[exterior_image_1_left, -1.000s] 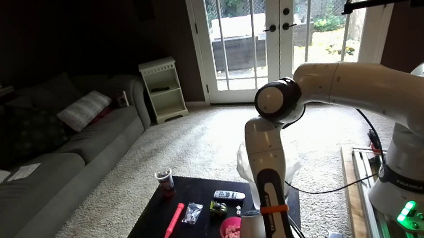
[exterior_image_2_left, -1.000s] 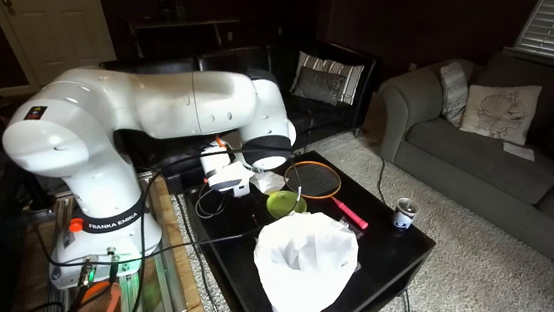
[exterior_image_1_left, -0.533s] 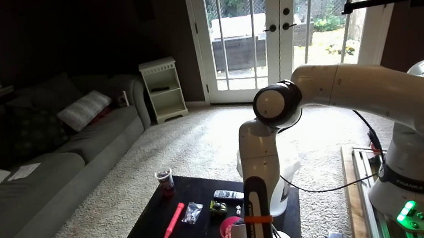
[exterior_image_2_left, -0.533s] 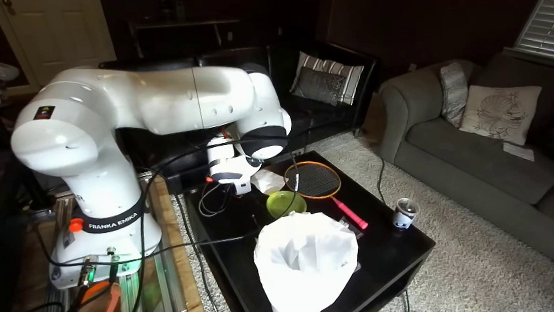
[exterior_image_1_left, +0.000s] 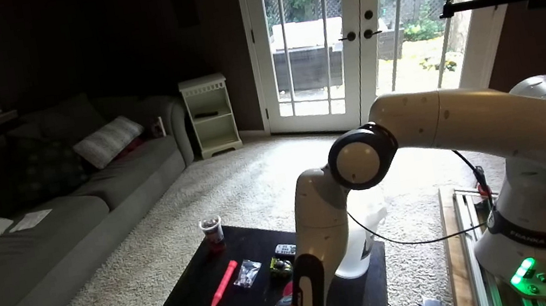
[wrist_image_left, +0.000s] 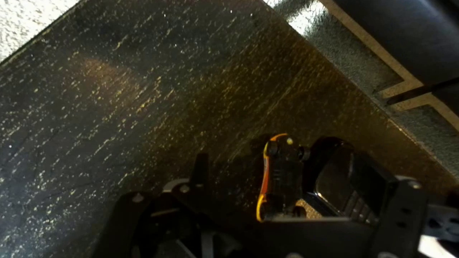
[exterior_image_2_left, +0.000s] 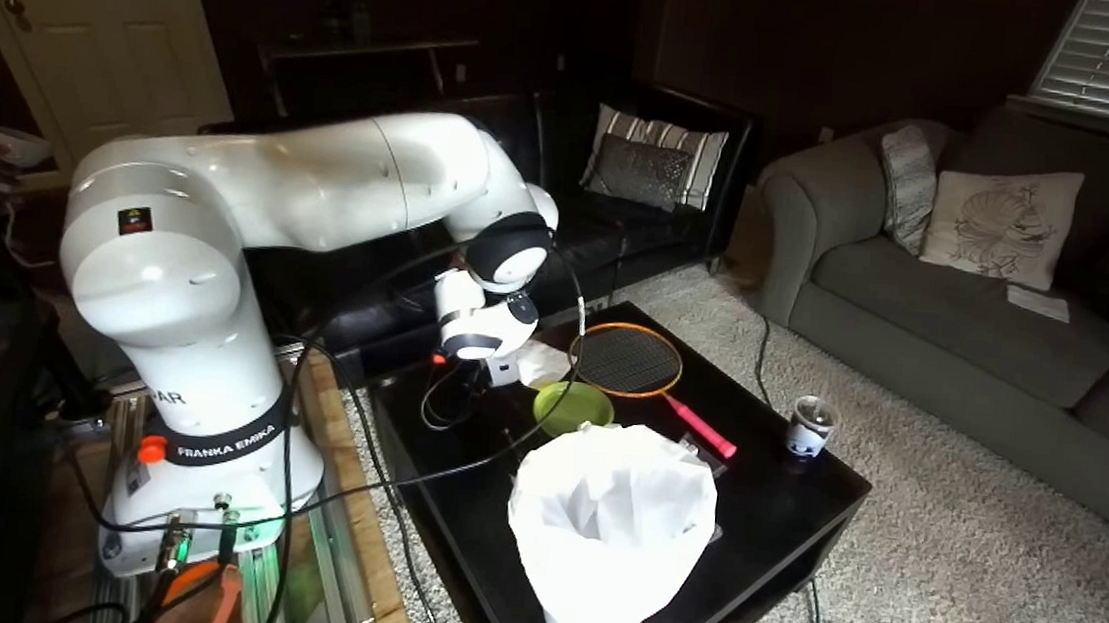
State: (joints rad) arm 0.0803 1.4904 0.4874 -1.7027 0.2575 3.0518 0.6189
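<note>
In an exterior view, the tool (wrist_image_left: 276, 168) is hanging low over the black worktop (wrist_image_left: 118, 107), beside the shallow green bowl (exterior_image_2_left: 573, 409), on the side facing the arm's base (exterior_image_2_left: 208, 487). Its jaws are standing spread; in the wrist view a strip of worktop is showing between one jaw and the toy car (wrist_image_left: 283, 175). The car is lying between the jaws, on that same side of the bowl, turning its dark underside and wheels toward the wrist camera. A yellow-orange edge is showing along one flank, and the tool's body is covering one end. A glossy dark form (wrist_image_left: 333, 182) is adjoining the other flank; shadow is hiding whether this is a jaw or a separate article.

A badminton racket (exterior_image_2_left: 629, 358) is lying near the bowl, on the side away from the base. Crumpled white material (exterior_image_2_left: 542, 363) is lying just beside the bowl. A white lined bin (exterior_image_2_left: 607, 577) is standing near it. A clear packet (exterior_image_1_left: 248, 273) and a remote control (exterior_image_1_left: 285, 250) are lying farther from the bowl, and a drink cup (exterior_image_2_left: 810, 426) is standing well apart from it.
</note>
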